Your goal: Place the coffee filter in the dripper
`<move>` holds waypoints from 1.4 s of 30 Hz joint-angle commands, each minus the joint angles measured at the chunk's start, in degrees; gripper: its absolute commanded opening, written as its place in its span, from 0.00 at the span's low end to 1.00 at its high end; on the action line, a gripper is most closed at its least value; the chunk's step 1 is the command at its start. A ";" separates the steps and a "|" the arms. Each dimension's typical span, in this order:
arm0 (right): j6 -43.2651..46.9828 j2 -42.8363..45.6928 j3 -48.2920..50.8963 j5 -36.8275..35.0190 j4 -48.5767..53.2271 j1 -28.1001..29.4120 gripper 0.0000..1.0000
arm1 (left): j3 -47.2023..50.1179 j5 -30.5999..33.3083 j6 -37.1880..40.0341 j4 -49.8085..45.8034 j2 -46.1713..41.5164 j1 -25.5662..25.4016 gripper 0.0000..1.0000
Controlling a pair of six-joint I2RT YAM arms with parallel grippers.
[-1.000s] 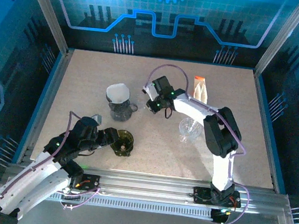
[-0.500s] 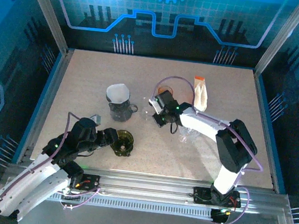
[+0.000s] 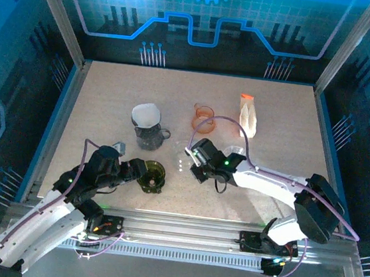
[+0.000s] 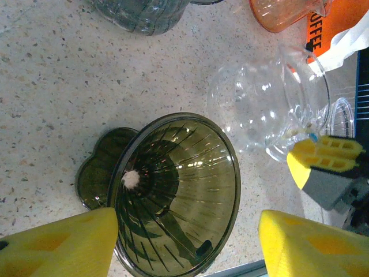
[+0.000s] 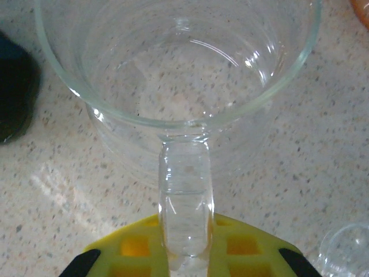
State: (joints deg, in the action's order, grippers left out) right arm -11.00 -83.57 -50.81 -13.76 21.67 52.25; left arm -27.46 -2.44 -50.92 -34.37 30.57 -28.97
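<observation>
Staging step: right claw pinches the carafe handle, left claw spread astride the dripper; next I must fetch the coffee filter.

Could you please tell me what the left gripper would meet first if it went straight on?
Most likely the dark green dripper, just ahead between the left gripper's open fingers; depth is unclear.
</observation>
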 commanded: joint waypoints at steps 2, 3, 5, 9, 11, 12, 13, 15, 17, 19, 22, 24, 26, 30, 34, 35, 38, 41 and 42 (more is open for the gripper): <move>-3.61 3.77 3.48 -4.45 0.96 2.65 0.11 | 0.82 -1.43 0.82 0.36 -0.53 0.37 0.67; -4.05 4.46 4.28 -4.35 1.13 2.87 0.11 | 0.80 -1.43 0.81 0.28 -0.57 0.33 0.67; -5.08 5.50 5.38 -4.17 1.52 3.44 0.11 | 0.88 -1.52 0.82 0.27 -0.54 0.37 0.67; -6.99 7.84 7.18 -4.67 2.81 5.33 0.12 | 1.23 -1.60 0.66 0.28 -1.02 0.35 0.67; -7.94 8.97 7.68 -5.26 3.58 5.83 0.13 | 1.40 -1.53 0.56 0.27 -1.17 0.37 0.67; -8.17 9.53 8.05 -5.53 3.73 5.93 0.14 | 1.51 -1.57 0.43 0.28 -1.28 0.32 0.67; -8.38 9.93 8.34 -5.62 3.78 5.95 0.16 | 1.62 -1.61 0.37 0.36 -1.23 0.33 0.67; -8.88 10.34 8.68 -5.84 4.16 6.07 0.21 | 1.68 -1.69 0.34 0.54 -1.21 0.39 0.67; -9.33 10.60 8.96 -5.71 4.08 6.02 0.25 | 1.62 -1.69 0.29 0.62 -1.21 0.35 0.67; -9.74 10.93 9.23 -5.75 3.82 6.11 0.32 | 1.54 -1.69 0.28 0.71 -1.21 0.37 0.67; -10.08 11.35 9.41 -5.75 3.38 6.12 0.36 | 1.29 -1.78 0.26 0.55 -1.18 0.34 0.67; -10.66 11.63 9.28 -5.94 3.80 6.11 0.40 | 1.14 -1.87 0.27 0.40 -1.26 0.33 0.67; -11.25 12.69 9.37 -5.93 4.17 6.22 0.45 | 0.97 -1.87 0.31 0.40 -1.46 0.33 0.67; -12.91 16.91 9.35 -7.66 6.05 6.13 0.55 | 0.40 -2.02 0.80 0.70 -1.44 0.34 0.70; -15.53 21.61 9.06 -8.90 10.57 4.24 0.59 | 0.04 -2.75 0.91 2.31 -1.25 0.32 0.78; -16.55 23.01 9.29 -8.91 11.78 3.03 0.60 | -0.03 -2.78 0.91 2.66 -1.27 0.34 0.82; -18.80 26.91 10.59 -8.28 15.12 -1.77 0.63 | 0.12 -2.68 0.99 3.38 -1.30 0.34 0.99; -20.00 30.78 12.07 -6.94 17.59 -6.61 0.64 | 0.71 -2.76 0.93 4.27 -1.30 0.34 0.99; -20.17 31.67 12.39 -6.36 18.22 -8.14 0.64 | 0.98 -2.88 0.91 4.60 -1.32 0.35 0.99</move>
State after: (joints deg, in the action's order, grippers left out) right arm -28.29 -54.11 -39.77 -20.73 34.54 47.03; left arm -26.72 -4.21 -50.70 -31.66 29.61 -28.97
